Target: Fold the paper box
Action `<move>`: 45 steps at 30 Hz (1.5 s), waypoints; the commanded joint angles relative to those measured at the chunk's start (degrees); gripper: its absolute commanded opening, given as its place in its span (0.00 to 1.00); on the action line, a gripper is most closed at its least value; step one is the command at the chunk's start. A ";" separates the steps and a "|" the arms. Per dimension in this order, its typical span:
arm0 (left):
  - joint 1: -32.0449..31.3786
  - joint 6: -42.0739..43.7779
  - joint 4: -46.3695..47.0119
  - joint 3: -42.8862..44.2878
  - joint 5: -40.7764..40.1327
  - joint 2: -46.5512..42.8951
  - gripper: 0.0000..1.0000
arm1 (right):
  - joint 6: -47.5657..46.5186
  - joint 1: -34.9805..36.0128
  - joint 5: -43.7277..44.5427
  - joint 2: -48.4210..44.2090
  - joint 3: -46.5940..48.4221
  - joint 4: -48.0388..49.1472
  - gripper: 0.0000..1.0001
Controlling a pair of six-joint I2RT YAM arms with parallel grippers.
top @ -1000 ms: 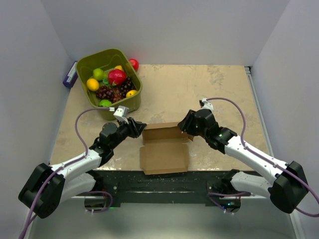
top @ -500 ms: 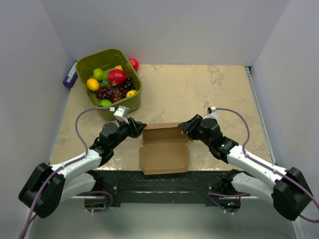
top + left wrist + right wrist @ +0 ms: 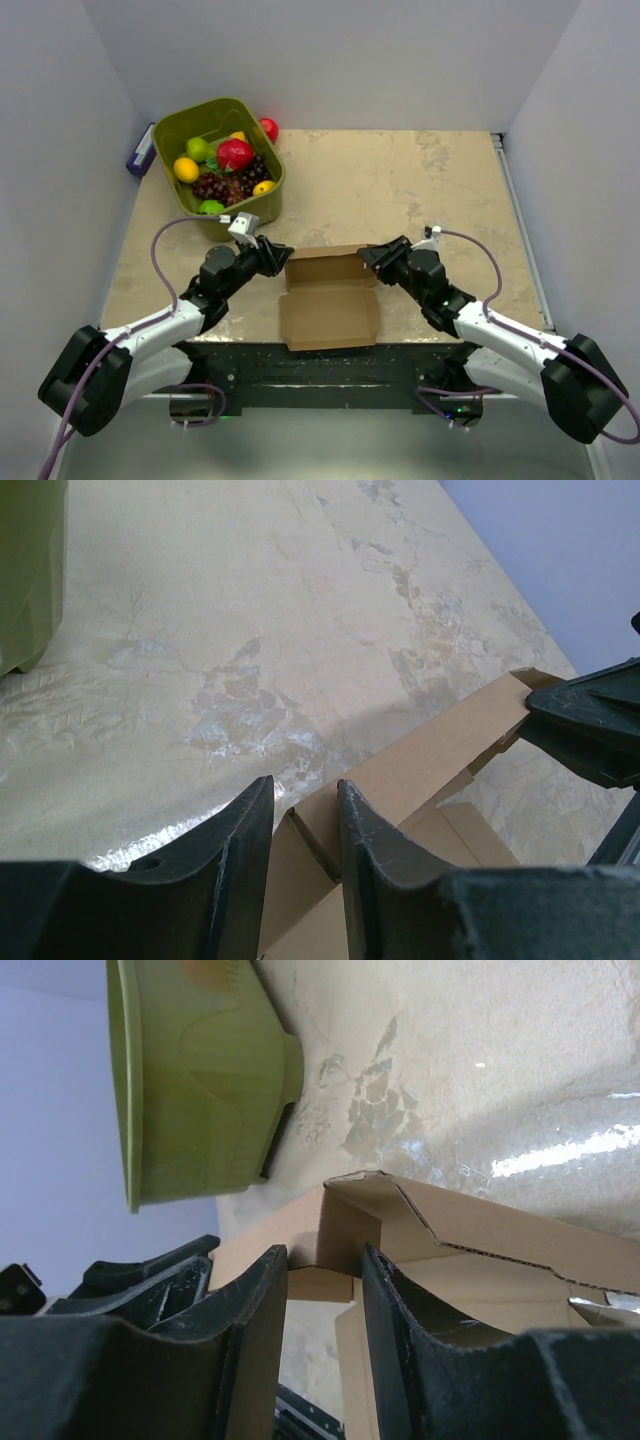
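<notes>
The paper box [image 3: 330, 315] lies with its long axis left-to-right and its far wall upright. The left gripper [image 3: 278, 256] and right gripper [image 3: 369, 258] each clamp one wall end.

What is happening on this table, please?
Two robot arms are folding a brown paper box near the front edge of the table. Its back panel stands raised. The left hand has its fingers on both sides of the panel's left end, and the right hand does the same at the right end. Whether they pinch it is not clear. A green bin of fruit sits untouched at the far left.
</notes>
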 commanded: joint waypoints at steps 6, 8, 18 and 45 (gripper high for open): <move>0.20 1.48 -2.26 -1.62 1.10 1.10 0.36 | 3.52 0.08 1.71 0.01 -1.18 7.58 0.23; 0.20 1.57 -2.18 -1.70 1.18 1.28 0.36 | 3.69 -0.01 1.80 0.09 -1.18 7.93 0.19; 0.11 1.57 -1.30 -1.70 1.71 2.07 0.36 | 5.19 -0.01 3.46 0.18 -4.16 9.25 0.00; -0.33 1.92 -1.39 -0.83 0.83 3.13 0.35 | -23.37 2.36 7.86 -16.79 -0.65 -16.33 0.34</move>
